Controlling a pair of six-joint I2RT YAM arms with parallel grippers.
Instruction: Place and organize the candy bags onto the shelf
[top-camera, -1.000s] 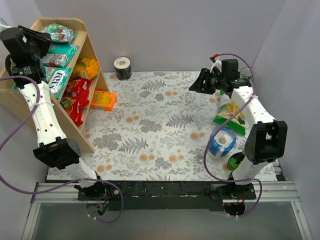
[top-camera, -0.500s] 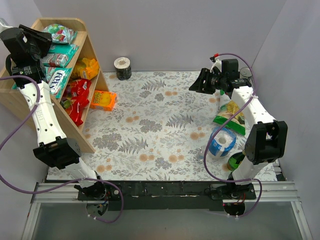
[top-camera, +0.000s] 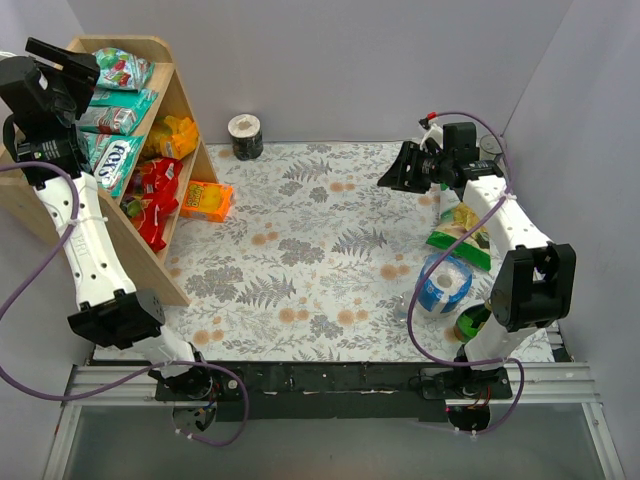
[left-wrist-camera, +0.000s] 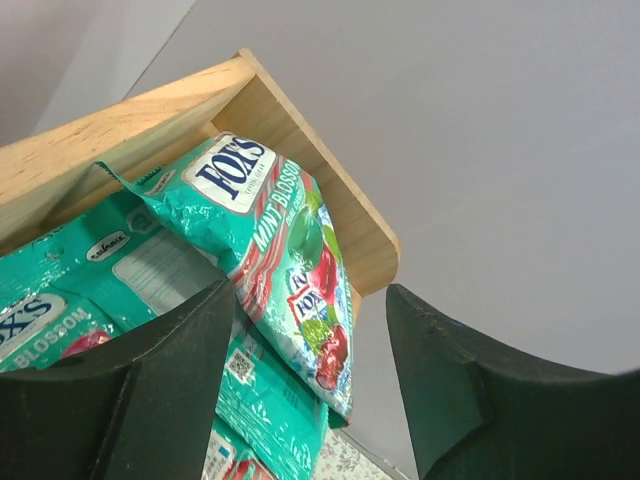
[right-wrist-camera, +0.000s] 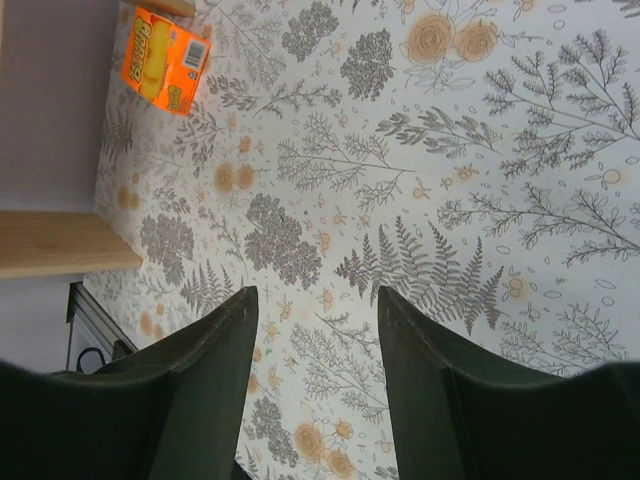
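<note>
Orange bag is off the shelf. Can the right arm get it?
Probably yes: only bare table between the open right claw and the orange bag. It lies far across, beside the shelf, so reach may be tight.

Overview high from the near side — left wrist close on shelf (left-wrist-camera: 105, 140), right wrist above table (right-wrist-camera: 400, 200).
</note>
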